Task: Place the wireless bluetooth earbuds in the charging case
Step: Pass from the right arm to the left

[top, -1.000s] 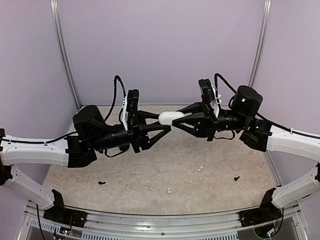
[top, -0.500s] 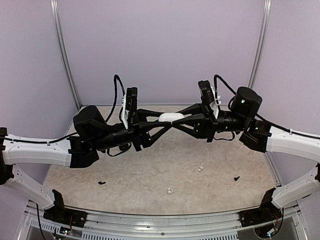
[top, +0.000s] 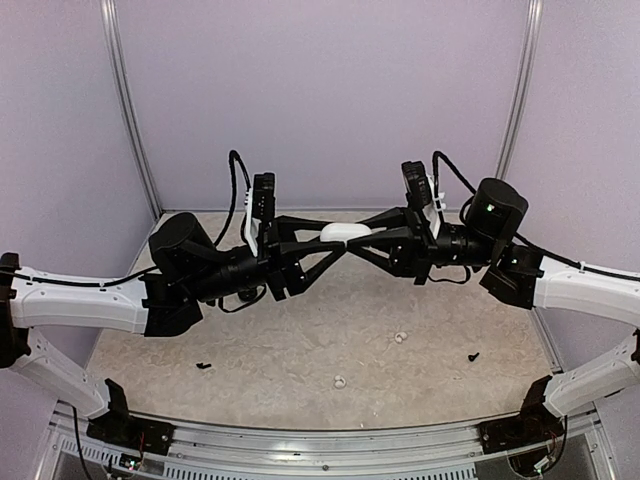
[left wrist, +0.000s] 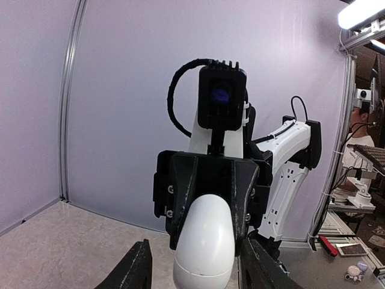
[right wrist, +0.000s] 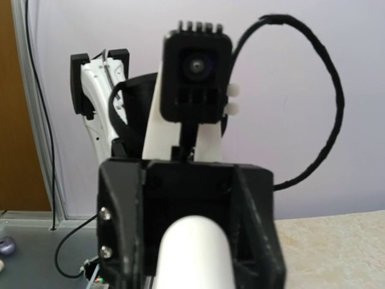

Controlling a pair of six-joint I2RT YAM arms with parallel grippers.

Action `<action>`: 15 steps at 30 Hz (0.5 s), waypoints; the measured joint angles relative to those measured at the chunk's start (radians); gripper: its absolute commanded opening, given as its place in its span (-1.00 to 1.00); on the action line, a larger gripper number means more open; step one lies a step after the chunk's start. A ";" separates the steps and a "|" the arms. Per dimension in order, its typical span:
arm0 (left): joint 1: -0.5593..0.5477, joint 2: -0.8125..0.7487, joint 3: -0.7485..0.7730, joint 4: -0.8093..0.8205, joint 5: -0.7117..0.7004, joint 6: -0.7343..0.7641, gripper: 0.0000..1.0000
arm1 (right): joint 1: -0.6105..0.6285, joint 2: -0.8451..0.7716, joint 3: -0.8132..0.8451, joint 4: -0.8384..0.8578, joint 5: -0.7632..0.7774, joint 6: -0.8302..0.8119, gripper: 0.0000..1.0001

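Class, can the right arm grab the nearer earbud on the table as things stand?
Probably not yet: the right pincer is shut on the case in mid-air. The earbud itself lies unobstructed.

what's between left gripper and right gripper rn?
Only the charging case, off the table, where left gripper and right gripper meet tip to tip. Clearest in top external view.

Closed white case [top: 345,233] aloft, two earbuds [top: 339,382] below
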 measured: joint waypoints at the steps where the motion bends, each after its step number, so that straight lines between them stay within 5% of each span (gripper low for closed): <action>1: 0.000 0.000 0.000 0.003 0.000 0.000 -0.08 | 0.000 0.000 -0.001 0.001 0.003 0.002 -0.78; 7: 0.000 0.000 0.000 0.014 0.000 0.001 -0.43 | 0.000 0.000 -0.001 0.001 0.011 0.005 -0.69; 12: 0.008 -0.002 -0.001 0.012 0.031 0.013 -0.60 | -0.004 -0.011 -0.001 -0.019 0.012 0.008 -0.10; 15: 0.015 -0.011 -0.001 -0.006 0.040 0.015 -0.64 | -0.018 -0.024 -0.002 -0.032 0.007 0.010 0.01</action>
